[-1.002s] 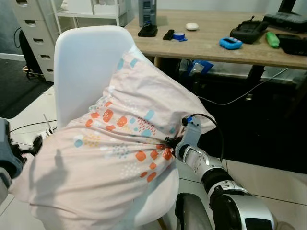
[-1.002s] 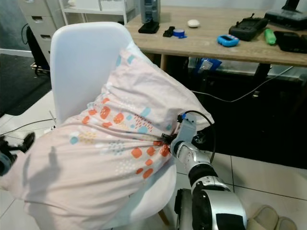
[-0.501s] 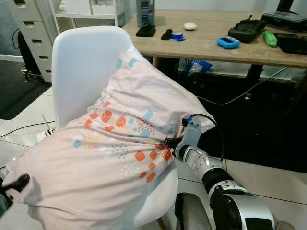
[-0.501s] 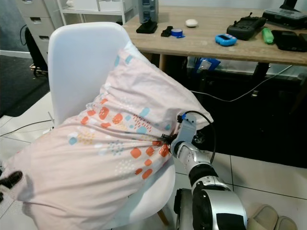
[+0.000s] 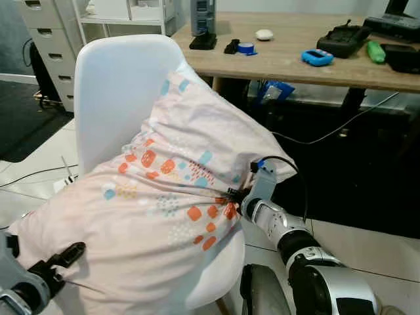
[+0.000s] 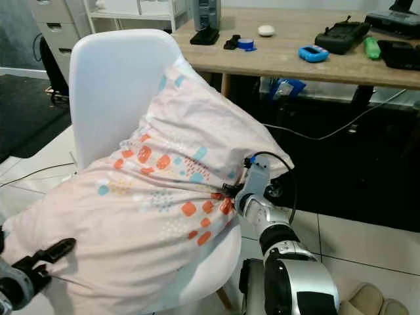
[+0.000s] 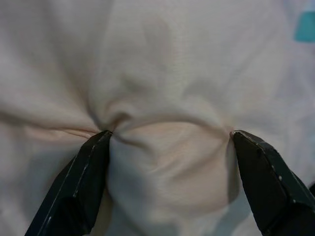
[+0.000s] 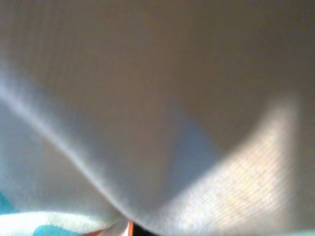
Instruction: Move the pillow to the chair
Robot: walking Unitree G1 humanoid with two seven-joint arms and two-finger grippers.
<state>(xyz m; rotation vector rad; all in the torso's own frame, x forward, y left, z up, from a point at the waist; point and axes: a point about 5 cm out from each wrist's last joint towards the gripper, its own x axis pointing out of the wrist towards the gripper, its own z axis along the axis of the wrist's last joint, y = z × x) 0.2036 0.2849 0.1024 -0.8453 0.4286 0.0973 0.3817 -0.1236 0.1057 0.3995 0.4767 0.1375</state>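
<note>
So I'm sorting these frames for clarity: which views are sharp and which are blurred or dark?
Both eye views are sharp and evenly lit, showing the pillow on the chair. The left wrist view is fairly clear, with the left gripper around a bulge of fabric. The right wrist view is a soft, shadowed blur of cloth pressed close to the lens.

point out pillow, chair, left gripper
pillow (image 5: pixel 164 197): left eye view, patterned middle of the top.
chair (image 5: pixel 111 85): left eye view, white backrest.
left gripper (image 7: pixel 170 142): left wrist view, fabric bulge between fingertips.

White chair (image 5: pixel 115 85) carries pillow (image 5: pixel 157 210), slumped on seat, leaning against backrest.
</note>
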